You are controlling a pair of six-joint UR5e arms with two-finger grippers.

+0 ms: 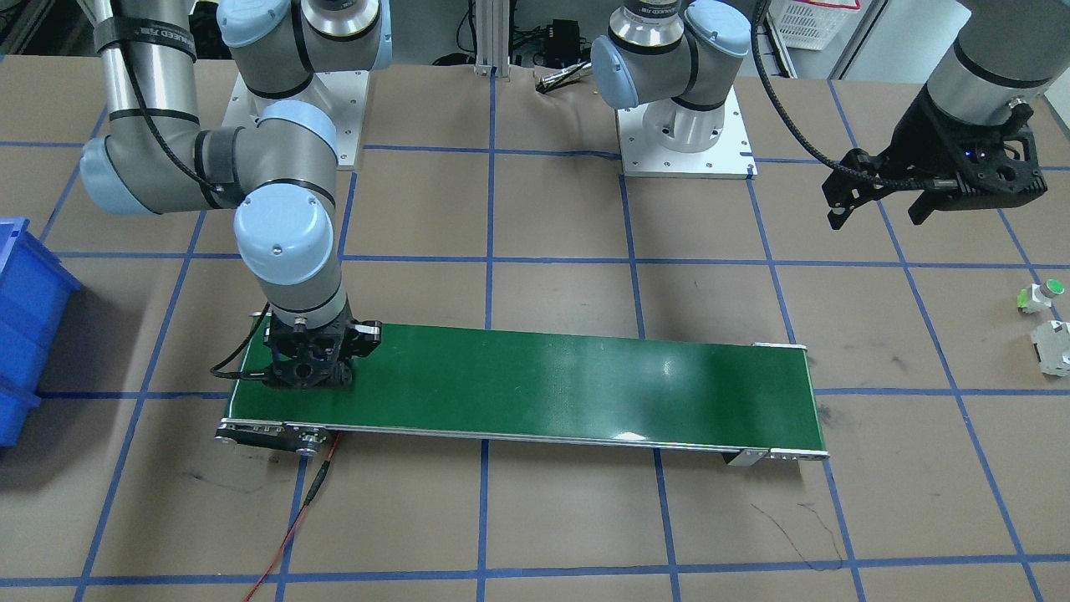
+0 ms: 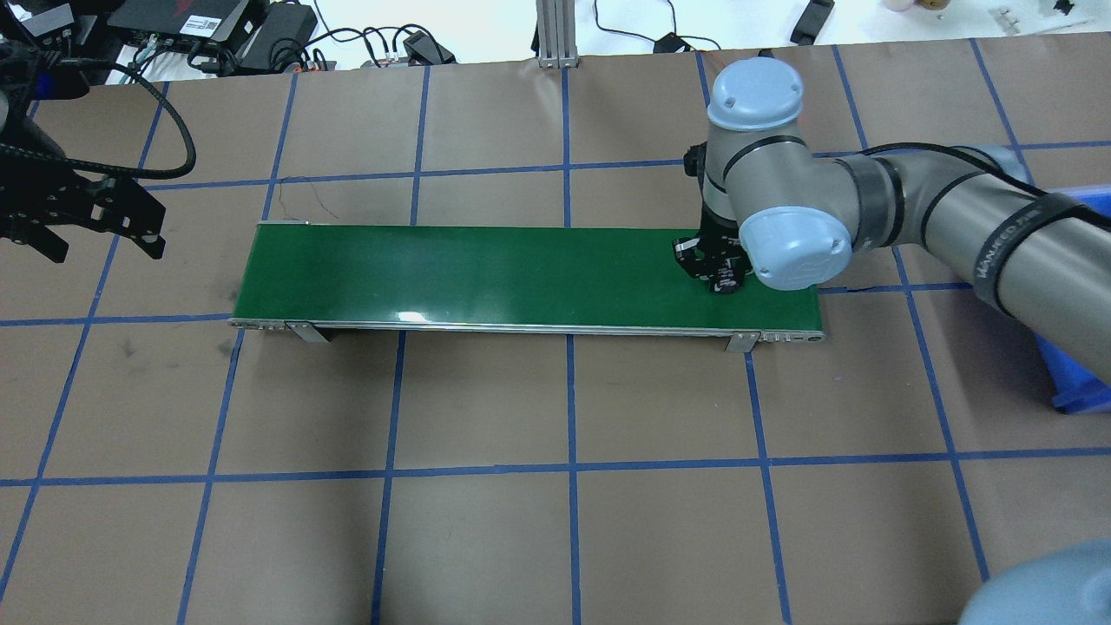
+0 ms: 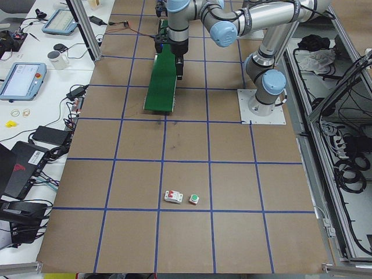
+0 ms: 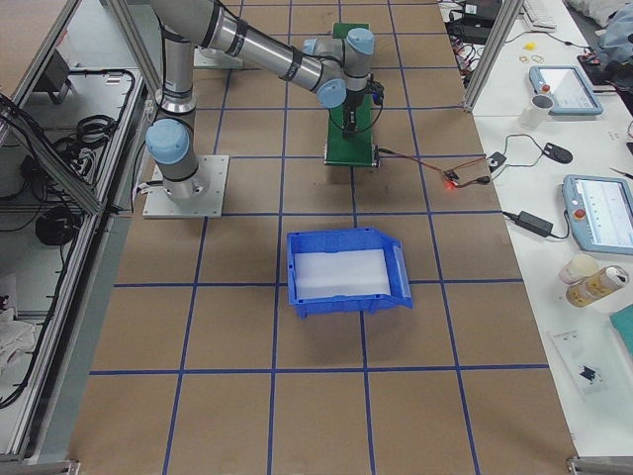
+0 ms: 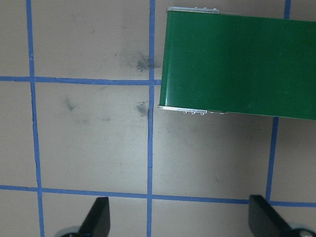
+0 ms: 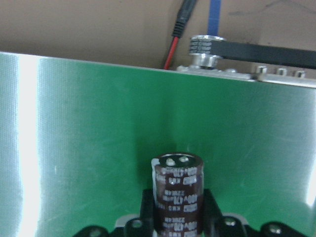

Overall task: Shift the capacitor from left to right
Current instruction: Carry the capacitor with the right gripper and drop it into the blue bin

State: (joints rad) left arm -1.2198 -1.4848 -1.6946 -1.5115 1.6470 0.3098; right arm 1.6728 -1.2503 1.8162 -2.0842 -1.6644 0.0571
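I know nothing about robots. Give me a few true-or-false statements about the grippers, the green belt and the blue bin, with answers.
1. The right gripper grips the capacitor over the green belt. True.
2. The left gripper is shut on a part. False: it is open and empty, above the table.
3. The blue bin stands on the belt. False: it stands on the table, apart from it.
4. A white part with a green cap and a white-grey block lie on the table. True.

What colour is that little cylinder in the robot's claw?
The capacitor is dark brown-black with pale printing; the right wrist view shows it best.
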